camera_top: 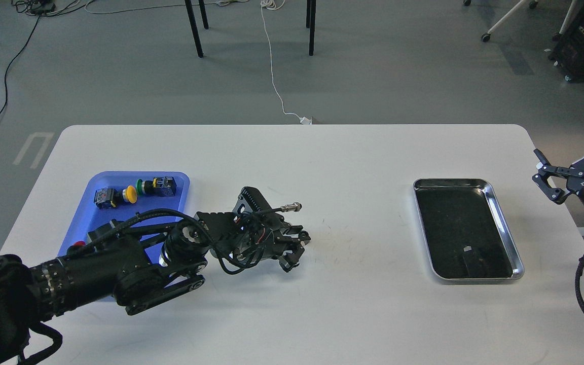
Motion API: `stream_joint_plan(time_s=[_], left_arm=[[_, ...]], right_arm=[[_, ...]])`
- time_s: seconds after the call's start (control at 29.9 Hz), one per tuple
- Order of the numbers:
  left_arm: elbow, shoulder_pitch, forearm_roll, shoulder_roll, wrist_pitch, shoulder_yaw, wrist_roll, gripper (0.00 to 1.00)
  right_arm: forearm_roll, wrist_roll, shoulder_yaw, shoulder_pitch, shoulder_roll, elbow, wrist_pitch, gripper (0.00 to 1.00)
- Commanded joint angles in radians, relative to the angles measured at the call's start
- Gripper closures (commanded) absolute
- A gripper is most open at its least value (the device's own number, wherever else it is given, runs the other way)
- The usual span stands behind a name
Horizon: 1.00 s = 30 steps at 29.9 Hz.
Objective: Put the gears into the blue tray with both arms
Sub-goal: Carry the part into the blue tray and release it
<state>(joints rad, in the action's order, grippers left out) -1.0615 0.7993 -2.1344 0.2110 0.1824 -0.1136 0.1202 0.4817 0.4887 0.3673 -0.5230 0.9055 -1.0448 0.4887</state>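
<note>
left gripper (294,248): low over white table (322,167), just right of blue tray; fingers dark and bunched, can't tell gap or any hold
right gripper (558,177): raised past table's right edge, fingers spread, holding nothing
blue tray (170,200): left side of table, 2 push-button switches (135,191) at its far end, near end hidden by arm
steel tray (467,228): right side, dark bottom
gears: not discernible

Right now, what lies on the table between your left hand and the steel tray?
Nothing I can make out: in the head view the white table is bare between my left hand and the steel tray.
</note>
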Motion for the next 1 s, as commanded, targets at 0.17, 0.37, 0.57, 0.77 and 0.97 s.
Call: stream_joint_plan(time_s=[0.17, 0.37, 0.57, 0.77, 0.97], left_arm=[[-0.162, -0.003, 0.089, 0.190, -0.064, -0.092, -0.005, 0.89], [-0.295, -0.009, 0.227, 0.529, -0.066, -0.117, 0.013, 0.88], [-0.284, -0.095, 0.237, 0.740, -0.064, -0.110, 0.079, 0.87], [-0.265, -0.153, 0.235, 0.754, -0.096, -0.109, 0.078, 0.87], [-0.244, -0.196, 0.226, 0.746, -0.095, -0.107, 0.078, 0.85]], right_arm=[[0.000, 0.000, 0.009, 0.000, 0.000, 0.009, 0.000, 0.02], [-0.002, 0.000, 0.038, 0.000, -0.004, 0.011, 0.000, 0.02], [-0.002, 0.000, 0.038, 0.000, -0.030, 0.012, 0.000, 0.02], [-0.003, 0.000, 0.039, 0.000, -0.048, 0.012, 0.000, 0.02], [-0.003, 0.000, 0.042, 0.000, -0.037, 0.014, 0.000, 0.02]])
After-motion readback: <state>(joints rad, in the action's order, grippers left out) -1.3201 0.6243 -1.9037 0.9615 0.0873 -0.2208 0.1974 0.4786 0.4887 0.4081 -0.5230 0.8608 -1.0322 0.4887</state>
